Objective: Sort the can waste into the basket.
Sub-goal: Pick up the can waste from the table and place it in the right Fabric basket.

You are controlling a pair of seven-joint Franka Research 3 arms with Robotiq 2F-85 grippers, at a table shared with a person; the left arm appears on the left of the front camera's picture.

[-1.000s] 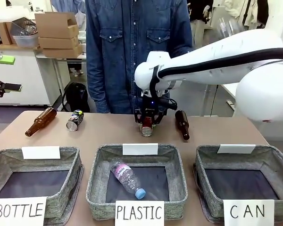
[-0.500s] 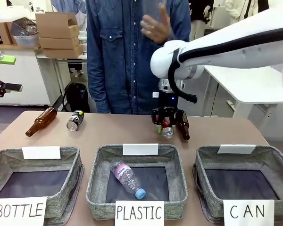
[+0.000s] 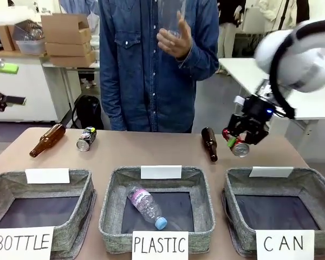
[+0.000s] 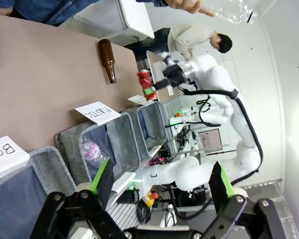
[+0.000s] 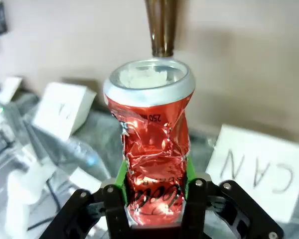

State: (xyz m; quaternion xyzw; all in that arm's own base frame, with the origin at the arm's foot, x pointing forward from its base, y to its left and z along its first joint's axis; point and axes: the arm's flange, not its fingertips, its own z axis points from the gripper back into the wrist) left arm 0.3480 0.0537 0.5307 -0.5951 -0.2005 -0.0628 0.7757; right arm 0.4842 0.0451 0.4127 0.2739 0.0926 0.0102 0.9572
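Currently right jaws pinch the crushed red can [image 3: 239,147] above the bench, just past the far-left corner of the CAN basket [image 3: 320,182], which lies nearer, rightward.

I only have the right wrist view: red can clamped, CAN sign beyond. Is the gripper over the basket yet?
Observer: Not quite; the right gripper holds the red can lifted near the far left corner of the CAN basket.
Operator: Other cans?
Observer: A black can lies far left on the table, beside a brown bottle.
Operator: Left arm?
Observer: The left gripper is open, empty.
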